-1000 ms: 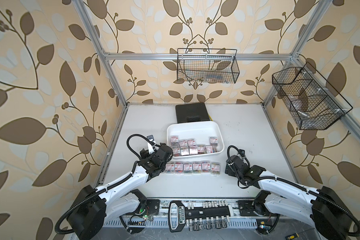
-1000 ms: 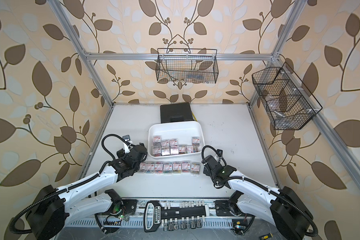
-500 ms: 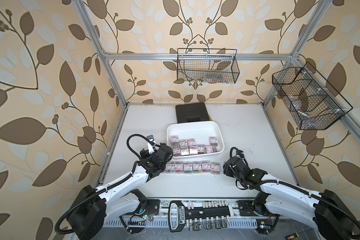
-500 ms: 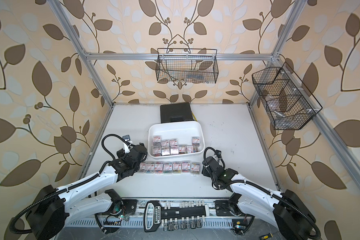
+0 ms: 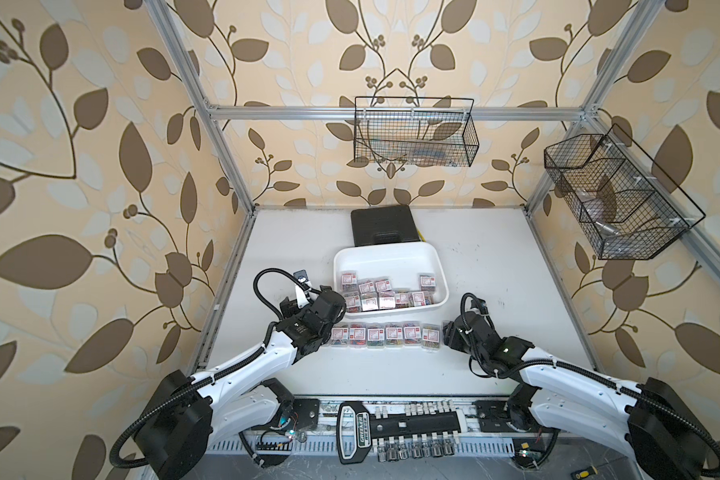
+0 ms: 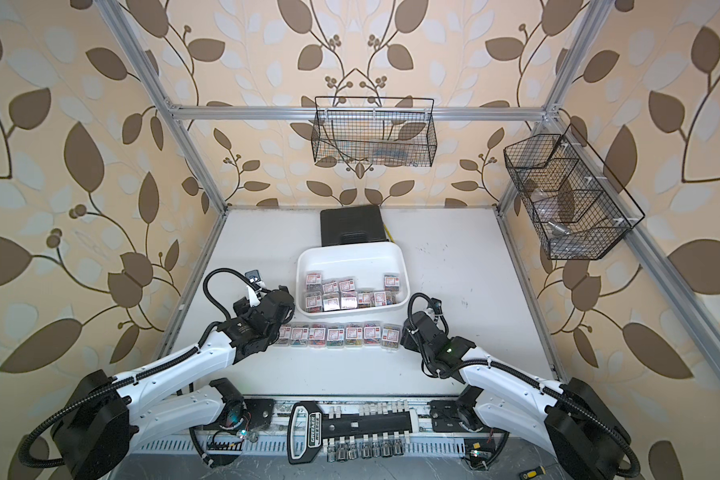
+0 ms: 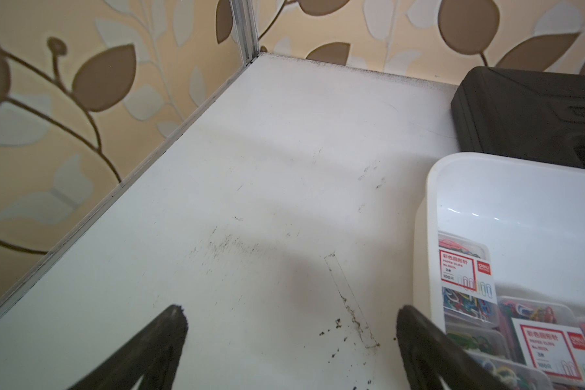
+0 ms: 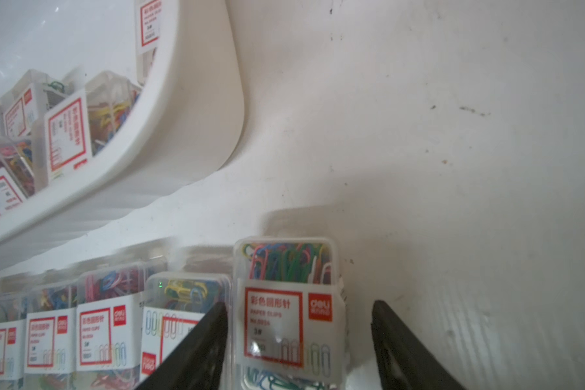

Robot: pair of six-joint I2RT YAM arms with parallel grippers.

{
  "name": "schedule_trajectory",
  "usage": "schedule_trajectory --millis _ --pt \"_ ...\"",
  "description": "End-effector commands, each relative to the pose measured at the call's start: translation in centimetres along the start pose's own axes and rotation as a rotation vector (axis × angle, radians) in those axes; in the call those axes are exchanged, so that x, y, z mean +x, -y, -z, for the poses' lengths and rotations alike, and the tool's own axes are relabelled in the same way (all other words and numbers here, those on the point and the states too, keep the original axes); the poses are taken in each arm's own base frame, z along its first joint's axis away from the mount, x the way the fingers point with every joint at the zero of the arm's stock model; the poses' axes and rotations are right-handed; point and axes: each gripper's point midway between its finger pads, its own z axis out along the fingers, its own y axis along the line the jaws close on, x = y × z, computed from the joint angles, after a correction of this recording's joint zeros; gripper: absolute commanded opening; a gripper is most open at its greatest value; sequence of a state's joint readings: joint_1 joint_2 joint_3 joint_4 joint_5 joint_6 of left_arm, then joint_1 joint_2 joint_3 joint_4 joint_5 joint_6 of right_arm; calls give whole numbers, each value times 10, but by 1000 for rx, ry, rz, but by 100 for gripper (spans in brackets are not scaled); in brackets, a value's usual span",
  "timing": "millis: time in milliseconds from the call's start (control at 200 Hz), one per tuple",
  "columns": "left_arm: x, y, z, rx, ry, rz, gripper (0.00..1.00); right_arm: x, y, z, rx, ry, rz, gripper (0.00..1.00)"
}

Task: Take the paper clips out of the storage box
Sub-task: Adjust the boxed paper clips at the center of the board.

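Both top views show the whole layout. The box (image 5: 391, 251) sits in the middle of the bench (image 5: 508, 266), in front of a black case (image 5: 383, 226). Some clips (image 5: 373, 297) lie in its near half, and a row (image 6: 341, 334) of more lies on the bench just in front of it. The wrists hide the fingers in these views, so only the wrist views show how the tools stand.

The right wrist view shows the right tool (image 8: 298, 304) open and straddling the end pack (image 8: 286, 266) of the row. One finger (image 8: 210, 334) sits at the seam with the neighbouring pack. The other stands clear of the pack's outer side, so nothing is gripped.

The left wrist view shows the left tool (image 7: 289, 309) spread wide over bare bench and empty, with one finger just beside the box's near corner.

Compared with a second ago, the right arm has come in from farther out on the bench to the row's end. The left arm, the box and the row lie as before.
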State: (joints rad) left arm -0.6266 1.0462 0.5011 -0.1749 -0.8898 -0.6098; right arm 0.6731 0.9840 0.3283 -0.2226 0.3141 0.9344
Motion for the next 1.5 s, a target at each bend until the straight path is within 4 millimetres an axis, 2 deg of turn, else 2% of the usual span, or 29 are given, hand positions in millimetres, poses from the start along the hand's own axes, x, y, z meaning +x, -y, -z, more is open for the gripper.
schedule_trajectory --millis 0,150,445,625,755,805,905,1025,1130,1195,1240,1345,1429,1494 --pt "-5 -5 0 -21 19 34 99 -10 -5 3 -54 25 0 68" --pt "-5 -5 0 -22 20 34 99 -13 -15 5 -102 32 31 68" --pt "-5 -5 0 -22 20 34 99 0 -19 -7 -117 -23 22 66" --pt "-5 -5 0 -21 19 33 99 5 -27 -4 -134 -21 25 64" --pt "-5 -4 -1 -20 18 32 99 -7 -21 3 -92 30 8 63" --pt "-5 -4 -1 -18 17 29 99 -16 -17 9 -68 67 -3 63" --pt "-5 -4 -1 -20 17 30 99 -36 -23 25 -68 143 -13 64" --pt "-5 -4 -1 -25 17 30 99 -55 -58 56 -127 231 27 65" --pt "-5 -5 -1 -30 17 29 99 -66 -103 84 -181 312 94 70" --pt "-6 -5 -1 -35 18 31 99 -66 -134 89 -209 316 145 72" --pt "-5 -6 -2 -38 17 28 99 -65 -154 87 -220 294 181 72" --pt "-5 -6 -2 -40 15 26 99 -56 -195 65 -195 226 267 72" --pt "-5 -6 -1 -36 15 27 99 -47 -218 44 -174 185 322 72" --pt "-5 -6 -1 -34 16 29 99 -43 -226 24 -163 149 337 72"
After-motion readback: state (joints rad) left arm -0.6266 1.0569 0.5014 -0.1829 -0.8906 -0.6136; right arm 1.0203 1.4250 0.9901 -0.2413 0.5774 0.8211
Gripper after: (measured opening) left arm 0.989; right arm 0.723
